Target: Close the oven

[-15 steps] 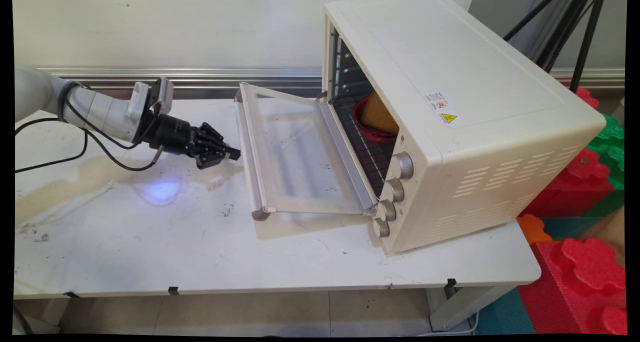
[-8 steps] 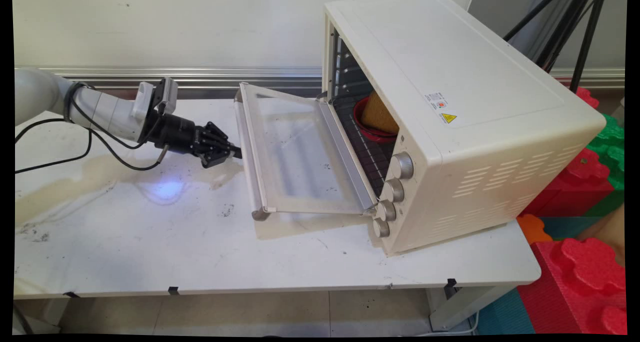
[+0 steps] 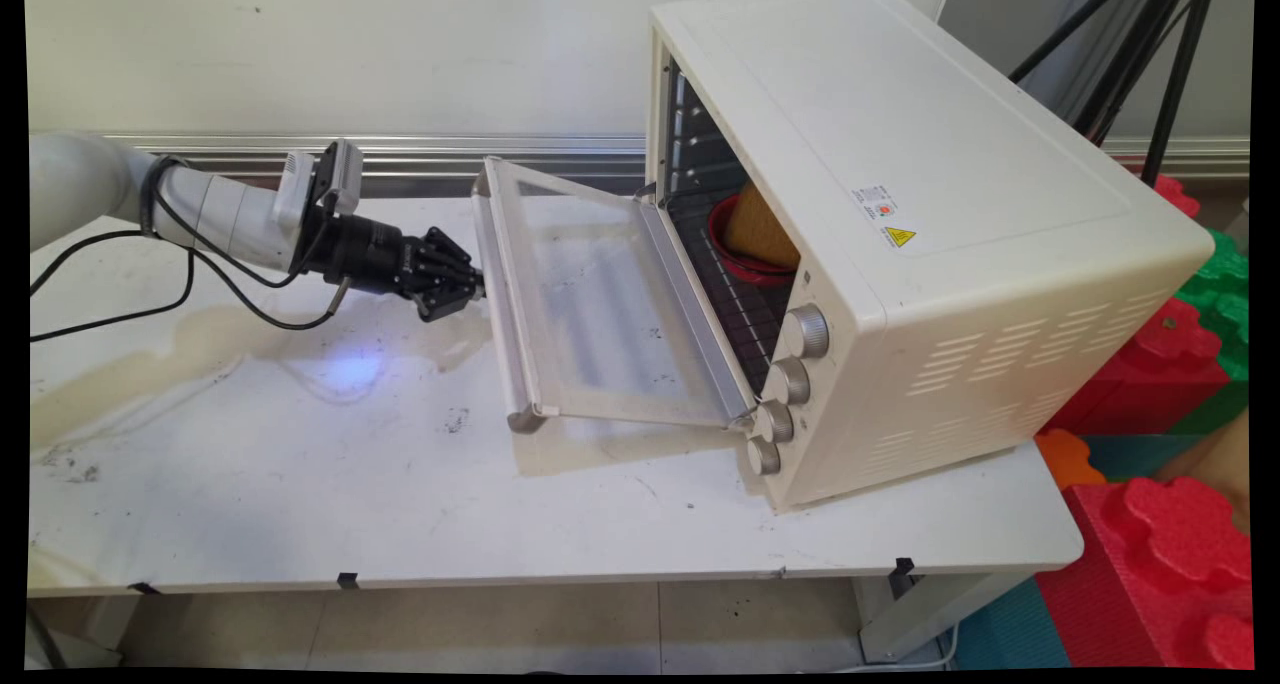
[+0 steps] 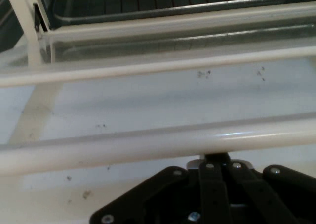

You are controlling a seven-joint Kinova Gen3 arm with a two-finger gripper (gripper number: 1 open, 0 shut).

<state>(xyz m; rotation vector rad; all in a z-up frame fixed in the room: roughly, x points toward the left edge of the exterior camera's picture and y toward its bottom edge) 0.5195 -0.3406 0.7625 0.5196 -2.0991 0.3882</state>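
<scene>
Cream-enamelled and glass-paned, the toaster oven's door (image 3: 590,304) hangs open toward the table's left, its long handle bar (image 3: 497,294) at the free edge. My gripper (image 3: 470,286) meets that bar from the left, fingers drawn together with nothing between them, tips pressed up under it; the hand view shows the bar (image 4: 158,142) lying just above my knuckles. The door looks stiff, hinged low at the oven (image 3: 900,234), light enough to swing but with glass that wants no slamming. The smooth round bar would, I judge, slip sideways, so its middle is the place to bear on. Inside, on the rack, a red bowl (image 3: 728,249) holds a brown wedge of bread (image 3: 758,229). Against half a second ago I have come right and up, and the door's free edge has lifted slightly. The stained white table (image 3: 300,464) lies below.
</scene>
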